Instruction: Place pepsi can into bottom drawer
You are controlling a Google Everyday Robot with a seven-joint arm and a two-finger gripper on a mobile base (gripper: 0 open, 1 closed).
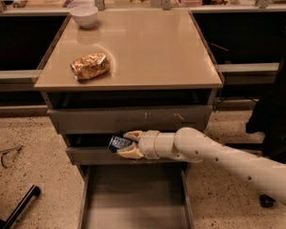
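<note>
between jaws above drawer [133, 206], can [118, 143] sideways

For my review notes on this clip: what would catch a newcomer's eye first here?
The white arm reaching in from the right, its gripper clamped on the pepsi can in front of the middle drawer, just above the open bottom drawer. Next, the crinkled golden snack bag on the left side of the cabinet top, with a white bowl at its back left corner.
</note>
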